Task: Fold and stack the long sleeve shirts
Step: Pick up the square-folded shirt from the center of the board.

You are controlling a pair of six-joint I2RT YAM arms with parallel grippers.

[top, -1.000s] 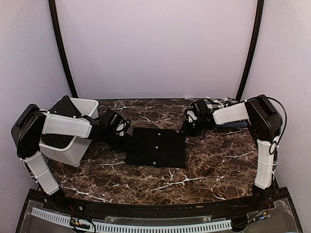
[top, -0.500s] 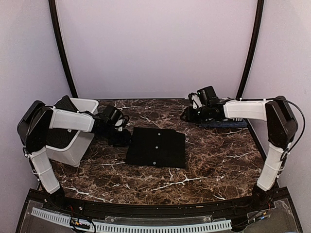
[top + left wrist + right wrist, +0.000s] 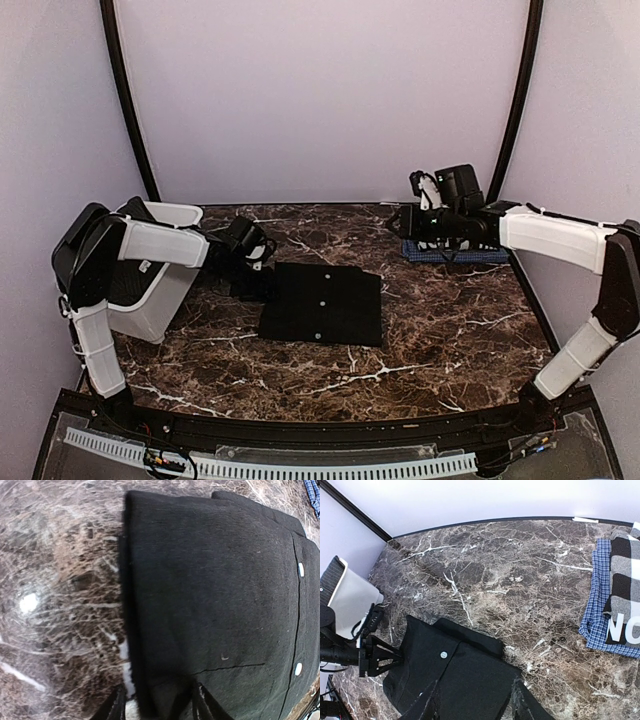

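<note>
A folded black shirt [image 3: 322, 303] with small white buttons lies flat in the middle of the table. It fills the left wrist view [image 3: 215, 595] and shows in the right wrist view [image 3: 455, 675]. My left gripper [image 3: 258, 283] is low at the shirt's left edge, open, with its fingers either side of the cloth edge [image 3: 159, 700]. A black-and-white checked shirt lettered "NO" [image 3: 450, 250] lies folded on a blue checked shirt at the back right, also in the right wrist view [image 3: 620, 605]. My right gripper [image 3: 405, 222] is raised beside it, open and empty [image 3: 475, 700].
A white plastic bin [image 3: 160, 300] stands at the left edge, tipped toward my left arm, with dark cloth inside. It shows in the right wrist view [image 3: 350, 600]. The brown marble table [image 3: 450, 330] ends at a black rail in front.
My right gripper has lifted off the black shirt's far right corner and swung back and right, above the checked shirt. My left gripper has stayed at the shirt's left edge.
</note>
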